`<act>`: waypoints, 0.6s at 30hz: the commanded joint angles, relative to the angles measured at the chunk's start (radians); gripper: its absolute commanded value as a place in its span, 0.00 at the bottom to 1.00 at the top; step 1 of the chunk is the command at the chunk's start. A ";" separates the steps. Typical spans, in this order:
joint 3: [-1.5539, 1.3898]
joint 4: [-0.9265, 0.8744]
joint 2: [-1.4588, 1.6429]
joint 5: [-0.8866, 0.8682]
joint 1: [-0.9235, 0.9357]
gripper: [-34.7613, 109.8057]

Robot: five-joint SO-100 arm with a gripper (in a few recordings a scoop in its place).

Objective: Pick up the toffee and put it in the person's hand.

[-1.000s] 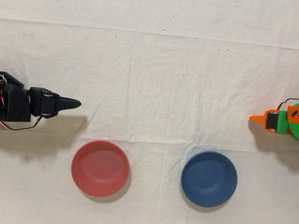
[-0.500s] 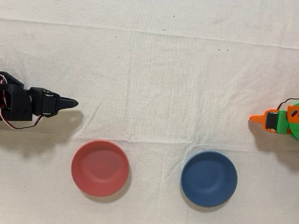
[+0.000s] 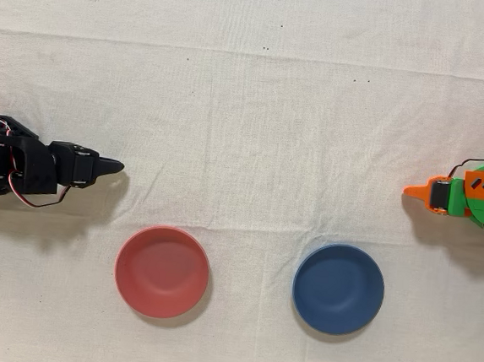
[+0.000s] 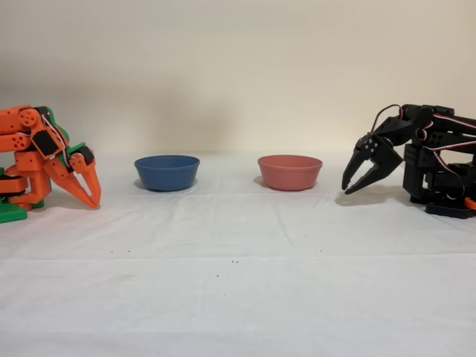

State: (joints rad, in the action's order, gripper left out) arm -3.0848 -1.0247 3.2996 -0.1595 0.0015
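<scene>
The toffee is out of view, and so is the person's hand. My black gripper (image 3: 118,168) sits at the left edge of the overhead view, pointing right, above and to the left of the red bowl. In the fixed view the gripper (image 4: 346,189) hangs low over the cloth at the right, tilted downward. Its fingertips meet at a point and nothing is between them.
A red bowl (image 3: 162,271) (image 4: 290,172) and a blue bowl (image 3: 338,289) (image 4: 166,172) stand side by side, both holding nothing. The idle orange arm (image 3: 465,196) (image 4: 44,156) rests at the opposite side. A white cloth (image 3: 255,131) covers the table.
In the overhead view my black arm has drawn back slightly to the left, away from the middle of the table. The bowls and the orange arm have not moved.
</scene>
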 commanded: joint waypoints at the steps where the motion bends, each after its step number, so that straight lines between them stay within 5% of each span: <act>1: -0.026 -0.003 0.069 -0.008 -0.008 0.24; 18: -0.054 0.009 0.069 -0.012 -0.006 0.24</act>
State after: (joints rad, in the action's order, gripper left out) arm -3.1140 -1.0278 3.2996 -0.1595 0.0015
